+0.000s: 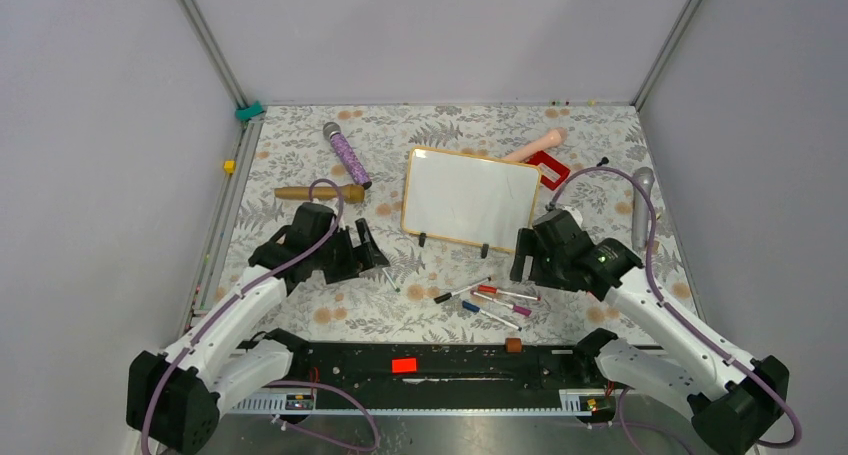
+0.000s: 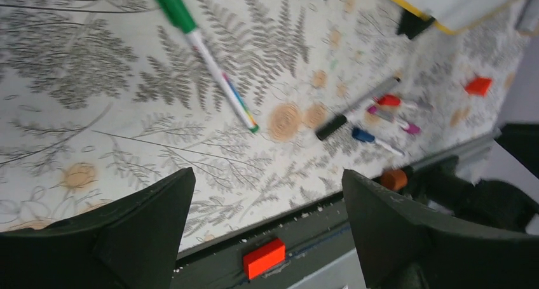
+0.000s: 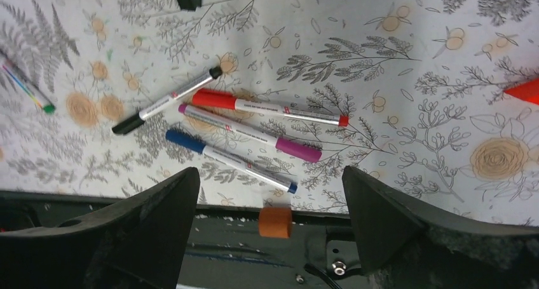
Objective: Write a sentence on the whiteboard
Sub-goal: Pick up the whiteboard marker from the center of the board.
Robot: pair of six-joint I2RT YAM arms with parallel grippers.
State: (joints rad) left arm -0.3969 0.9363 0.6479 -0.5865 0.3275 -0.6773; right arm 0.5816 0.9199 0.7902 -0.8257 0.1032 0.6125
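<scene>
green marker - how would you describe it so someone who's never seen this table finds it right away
Find the whiteboard in the middle of the flowered table, then look in front of it, toward the arms. Four other markers lie bunched there; the green marker lies alone to their left, close to the left gripper, and is the only one with a green cap.

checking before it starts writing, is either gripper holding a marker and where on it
Nothing is held. The left gripper and right gripper both stand open and empty.
</scene>
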